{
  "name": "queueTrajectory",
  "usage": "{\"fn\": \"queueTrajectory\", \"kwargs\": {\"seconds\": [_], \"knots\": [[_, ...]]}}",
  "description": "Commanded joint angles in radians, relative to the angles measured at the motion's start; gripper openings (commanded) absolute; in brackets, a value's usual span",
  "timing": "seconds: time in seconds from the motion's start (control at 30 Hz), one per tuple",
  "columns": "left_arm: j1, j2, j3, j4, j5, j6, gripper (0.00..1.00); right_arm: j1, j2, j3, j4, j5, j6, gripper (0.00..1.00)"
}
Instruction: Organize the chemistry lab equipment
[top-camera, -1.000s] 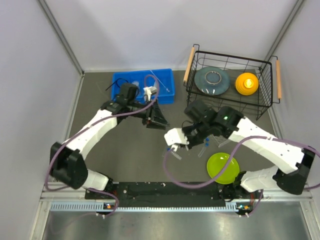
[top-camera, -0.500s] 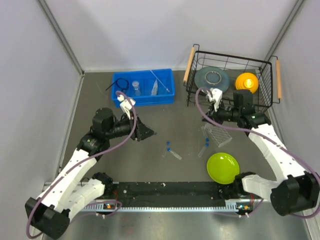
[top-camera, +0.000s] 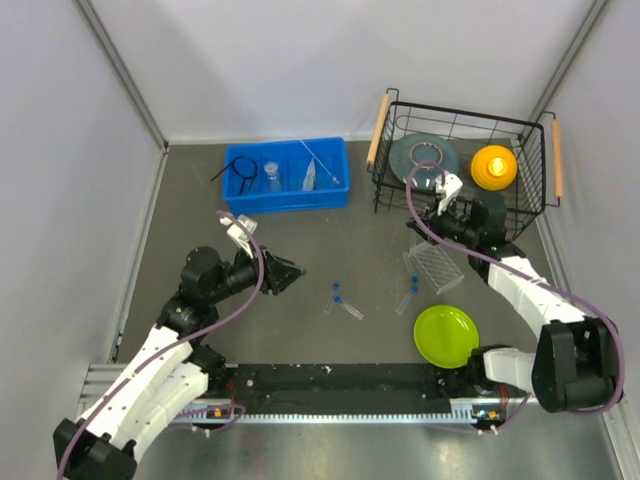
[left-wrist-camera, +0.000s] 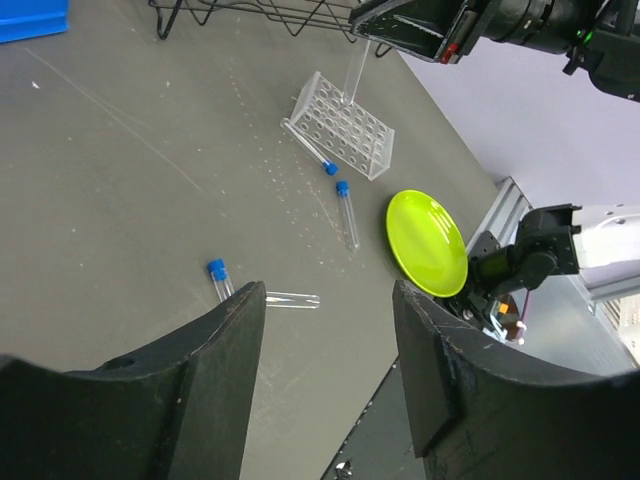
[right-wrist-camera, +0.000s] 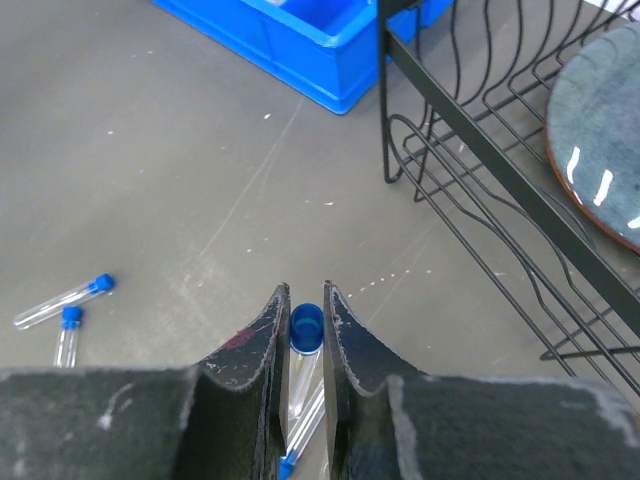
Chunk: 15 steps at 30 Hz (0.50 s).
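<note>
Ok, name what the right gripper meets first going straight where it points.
Most likely the bare table top off to the left: the right gripper, shut on a blue-capped tube, points nearly level out over it, the tube's lower end at the rack's top. Whether it sits in a hole is unclear.

**Both arms drew back, and the rack came into view**

The right hand (top-camera: 420, 238) had reached well to the left of the clear perforated tube rack (top-camera: 433, 268), high over the loose tubes (top-camera: 338, 292), with its arm covering the rack. It swung back and ended just above the rack's far edge, clamped on a thin clear tube with blue cap (right-wrist-camera: 305, 325) that stood upright over the holes, and the rack lay uncovered. The left hand (top-camera: 283, 273), jaws apart, had been left of the rack and a little beyond it. It withdrew farther left and nearer, about level with the rack, while its arm folded back toward the near edge of the bench (top-camera: 200, 200).
</note>
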Motion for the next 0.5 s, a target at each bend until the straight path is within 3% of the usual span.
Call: {"fn": "queueTrajectory", "kwargs": {"seconds": [0.0,0.47], "knots": [[-0.001,-0.045,-0.067,0.152,-0.054,-0.051,0.61,-0.026,0.005,-0.044,0.200,0.053,0.050,0.11],[-0.001,-0.151,-0.187,0.186,-0.129,-0.085,0.62,-0.037,0.044,-0.099,0.237,0.152,0.001,0.12]]}}
